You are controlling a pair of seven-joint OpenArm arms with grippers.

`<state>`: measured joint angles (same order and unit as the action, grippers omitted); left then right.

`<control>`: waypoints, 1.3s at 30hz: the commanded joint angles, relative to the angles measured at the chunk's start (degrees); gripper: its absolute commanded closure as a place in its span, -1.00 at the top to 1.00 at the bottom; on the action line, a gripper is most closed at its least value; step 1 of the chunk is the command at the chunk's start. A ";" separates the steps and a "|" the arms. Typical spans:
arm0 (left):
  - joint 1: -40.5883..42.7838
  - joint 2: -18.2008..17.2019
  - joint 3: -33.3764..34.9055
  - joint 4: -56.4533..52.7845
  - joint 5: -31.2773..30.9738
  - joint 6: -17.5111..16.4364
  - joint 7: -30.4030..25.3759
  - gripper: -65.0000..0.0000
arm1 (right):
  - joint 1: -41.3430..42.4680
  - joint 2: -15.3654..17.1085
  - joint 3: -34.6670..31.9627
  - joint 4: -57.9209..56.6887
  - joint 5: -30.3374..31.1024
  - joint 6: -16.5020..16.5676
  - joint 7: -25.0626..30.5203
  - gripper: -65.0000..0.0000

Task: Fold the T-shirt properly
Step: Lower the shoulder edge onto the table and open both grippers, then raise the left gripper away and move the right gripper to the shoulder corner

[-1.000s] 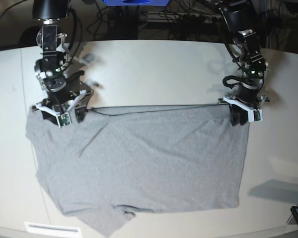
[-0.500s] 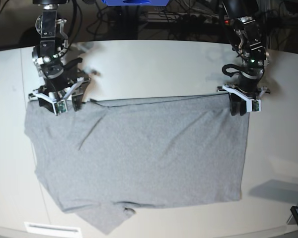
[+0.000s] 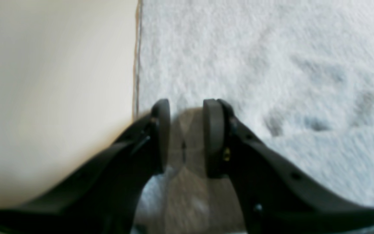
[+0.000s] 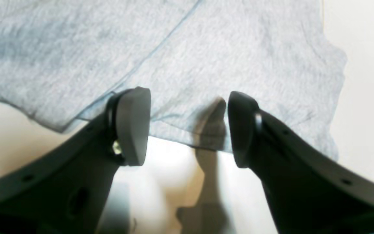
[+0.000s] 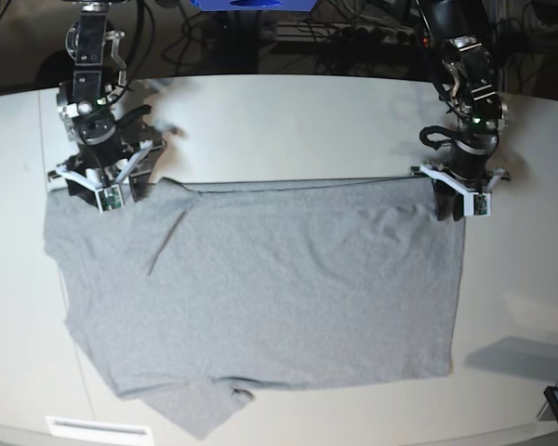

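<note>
Flat grey T-shirt (image 5: 270,288) (plain side up)

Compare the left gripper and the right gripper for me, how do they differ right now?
The left gripper has its jaws close together over the T-shirt's corner; the right gripper stands wide open with nothing between its jaws. The left sits above cloth beside the side edge; the right sits above cloth at the shirt's edge. Both are black and at the shirt's far edge.

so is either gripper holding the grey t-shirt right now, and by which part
Neither. The right gripper and left gripper both stand open at the far edge of the heather-grey cotton T-shirt, with no fabric pinched.
</note>
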<state>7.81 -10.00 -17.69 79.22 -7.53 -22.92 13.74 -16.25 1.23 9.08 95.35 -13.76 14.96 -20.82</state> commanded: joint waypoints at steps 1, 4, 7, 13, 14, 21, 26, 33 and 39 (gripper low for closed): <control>-0.39 -0.68 -0.37 0.82 -0.34 0.28 -1.12 -0.47 | 0.03 0.30 0.11 1.22 -1.05 -0.32 -0.59 0.11; -0.47 -0.68 -0.37 1.00 -0.34 0.28 -1.12 -0.47 | 0.82 0.22 -2.18 3.07 -1.05 -0.32 -0.59 0.11; -0.65 -0.68 -0.55 1.09 -0.43 0.28 -1.03 -0.47 | 1.61 0.22 -4.82 6.06 -1.05 -0.59 -0.59 0.11; -0.12 -0.77 -0.64 2.49 -0.43 0.28 -1.03 -0.47 | 5.57 0.22 -8.69 14.23 -1.23 -0.68 -10.52 0.11; 0.32 -0.86 -0.72 3.55 -0.51 0.28 -0.95 -0.47 | 6.36 0.22 -8.69 15.64 -1.23 -0.68 -12.46 0.11; 1.37 -0.59 -8.90 15.42 -0.87 0.28 7.93 -0.47 | 2.23 0.04 -8.60 18.80 -0.97 -0.50 -18.35 0.10; 4.71 -0.42 -13.56 27.20 -0.95 0.10 14.09 -0.47 | -4.80 -5.15 -8.51 18.89 -0.97 -0.24 -13.51 0.10; 11.83 0.64 -13.65 29.39 -0.87 0.10 14.18 -0.47 | -10.78 -6.64 -11.50 18.72 -0.97 -0.68 -8.24 0.10; 15.44 0.72 -13.56 28.96 -0.87 0.10 14.18 -0.47 | -10.78 -6.64 -12.91 16.96 -0.97 -0.68 -8.24 0.10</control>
<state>23.27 -8.45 -30.96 107.35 -7.94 -23.07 29.17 -27.31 -5.23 -3.42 111.33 -14.98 14.41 -30.48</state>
